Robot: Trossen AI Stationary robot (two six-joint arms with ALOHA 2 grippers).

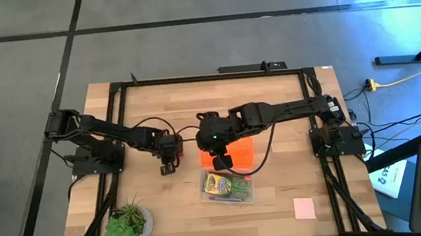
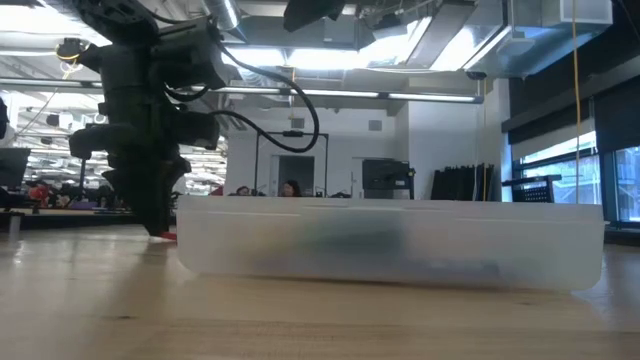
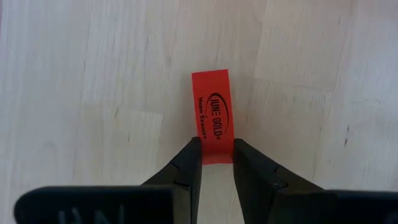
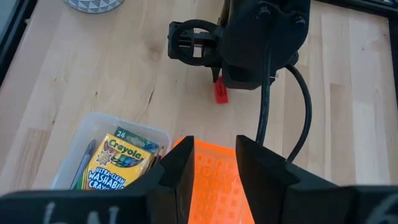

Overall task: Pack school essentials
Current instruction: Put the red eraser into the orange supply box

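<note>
1. The left hand (image 3: 216, 163) points down at the bench (image 1: 165, 207), near its middle. Its 2 dark fingers (image 3: 186, 171) are narrowed onto the near end of the tiny red eraser (image 3: 212, 115), 1 on each side.
2. The eraser lies flat on the wood with its printed label facing up, and the far end sticks out past the fingertips. In the right wrist view it shows as a small red piece (image 4: 221, 92) under the left arm's wrist.
3. The right hand (image 4: 213, 165) is just beside the left one, over the orange lid (image 1: 241, 152). Its 2 fingers (image 4: 177, 168) stand a narrow gap apart with the orange ribbed surface (image 4: 214, 180) showing between them. Whether they are gripping the lid, I cannot tell.
4. The clear plastic case (image 1: 228, 187) sits open on the bench, just in front of the orange lid toward the front edge.
5. Inside the case lies the yellow-green crayon box (image 4: 121, 162), label up, with green-handled scissors (image 1: 240, 186) next to it. A thin dark pen or pencil (image 4: 84, 163) lies along the case wall beside the box.
6. From bench height the case shows as a low, cloudy tub (image 2: 390, 245), with the left arm (image 2: 150, 120) coming down beside it.
7. The pink square note pad (image 1: 304, 208) lies alone near the front right corner, well apart from both hands.
8. A small green potted plant (image 1: 128, 223) stands at the front left corner.
</note>
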